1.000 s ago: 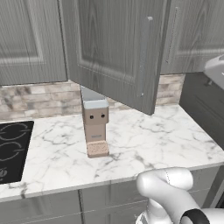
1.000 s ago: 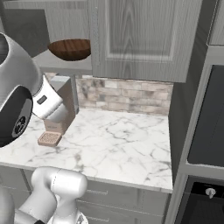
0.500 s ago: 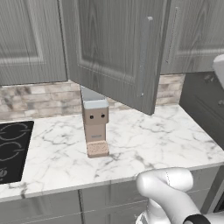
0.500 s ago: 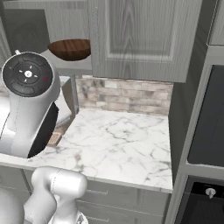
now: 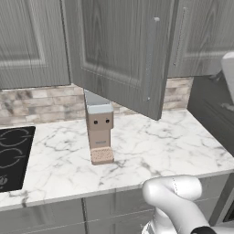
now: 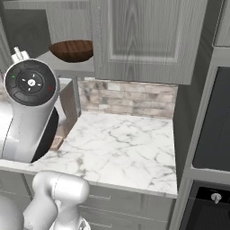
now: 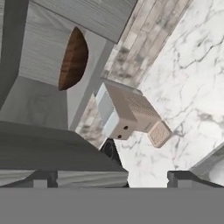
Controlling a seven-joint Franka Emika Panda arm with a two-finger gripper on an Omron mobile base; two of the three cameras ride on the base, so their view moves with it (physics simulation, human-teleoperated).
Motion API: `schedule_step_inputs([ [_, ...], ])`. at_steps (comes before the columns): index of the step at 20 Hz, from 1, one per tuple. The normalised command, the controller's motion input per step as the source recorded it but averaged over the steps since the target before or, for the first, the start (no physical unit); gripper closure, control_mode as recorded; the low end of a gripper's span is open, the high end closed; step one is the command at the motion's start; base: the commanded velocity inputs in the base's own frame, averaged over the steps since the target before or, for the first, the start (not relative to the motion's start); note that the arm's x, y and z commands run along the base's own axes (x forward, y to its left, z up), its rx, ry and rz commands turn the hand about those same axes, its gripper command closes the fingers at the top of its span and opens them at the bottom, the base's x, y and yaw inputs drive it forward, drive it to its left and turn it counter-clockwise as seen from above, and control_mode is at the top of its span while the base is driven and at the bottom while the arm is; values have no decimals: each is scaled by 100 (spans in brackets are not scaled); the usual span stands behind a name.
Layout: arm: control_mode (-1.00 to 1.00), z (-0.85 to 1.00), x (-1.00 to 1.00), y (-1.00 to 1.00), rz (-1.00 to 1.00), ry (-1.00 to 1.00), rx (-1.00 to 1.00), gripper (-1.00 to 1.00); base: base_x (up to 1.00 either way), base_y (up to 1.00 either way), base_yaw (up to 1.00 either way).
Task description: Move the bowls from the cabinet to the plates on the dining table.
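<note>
Arm swung further left, upright.

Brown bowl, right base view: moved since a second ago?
No. The brown bowl sits at the same spot on the cabinet shelf, left of the closed door; the arm in front has swung.

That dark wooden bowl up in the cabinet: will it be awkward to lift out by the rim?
The wooden bowl looks rigid, so a rim pinch should hold its shape. Wide and shallow, it seems apt to tilt from one edge. It sits on the cabinet shelf near the front, so a push could slide it.
</note>
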Motion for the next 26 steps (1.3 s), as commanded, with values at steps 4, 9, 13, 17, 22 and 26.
schedule_step_inputs([
  [4,-100,23,0,27,0,0,1,-100,0,0,0],
  [9,-100,5,17,17,0,4,0,-100,0,0,0],
  [13,-100,0,31,21,2,4,2,-100,0,0,0],
  [17,-100,0,20,23,6,1,5,-100,0,0,0],
  [22,-100,0,20,21,7,0,8,-100,0,0,0],
  [26,-100,-3,38,4,6,0,8,-100,0,0,0],
])
